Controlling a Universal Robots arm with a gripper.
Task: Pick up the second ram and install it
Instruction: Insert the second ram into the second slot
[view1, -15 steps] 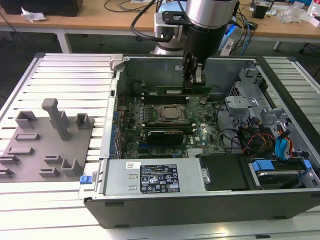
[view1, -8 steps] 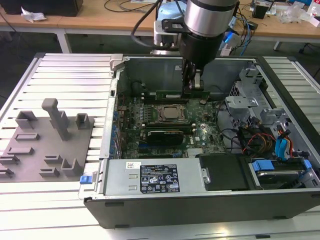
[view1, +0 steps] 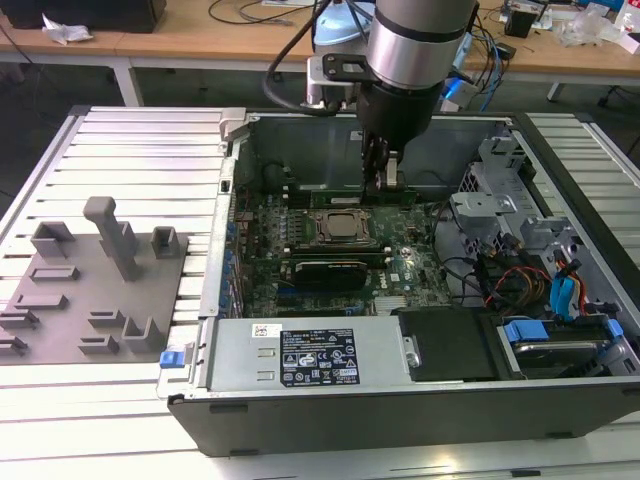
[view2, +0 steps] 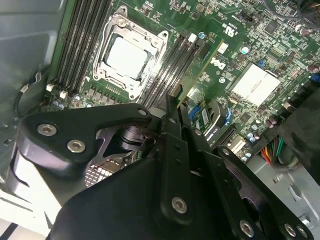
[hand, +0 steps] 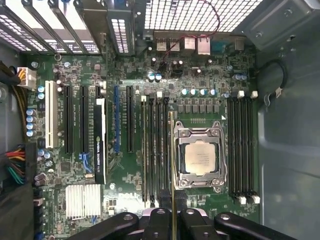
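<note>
The first wrist view is looking straight down into the open computer case. Nearest the camera, the black pincer (hand: 173, 212) is squeezing shut on the second ram (hand: 172, 160), which is showing here as a thin stick seen edge-on. The stick is standing upright and running along the black memory slots (hand: 155, 150), just beside the CPU socket (hand: 200, 156). It is hard to tell if the stick is already sitting down in a slot. Past the socket, more black slots (hand: 242, 145) are lying in a row. Farther on, the big green motherboard (hand: 200, 80) is stretching toward the back of the case.

In the second wrist view, the pincer (view2: 176, 102) is showing from behind, with its fingers (view2: 172, 115) pressed close together. Beyond them, the socket (view2: 127, 55) is shining under its metal frame, and a silver heat sink (view2: 255, 84) is sitting well apart from it.

In the exterior view, the computer case (view1: 400, 410) is lying on its side on the ridged metal counter (view1: 130, 160). A grey holder tray (view1: 95, 290) is resting on the counter toward the exterior view's left. Deeper in, the arm (view1: 415, 45) is reaching down into the case, and the pincer (view1: 383, 178) is holding the second ram (view1: 360, 197) low over the board, just behind the socket (view1: 338, 226).
</note>
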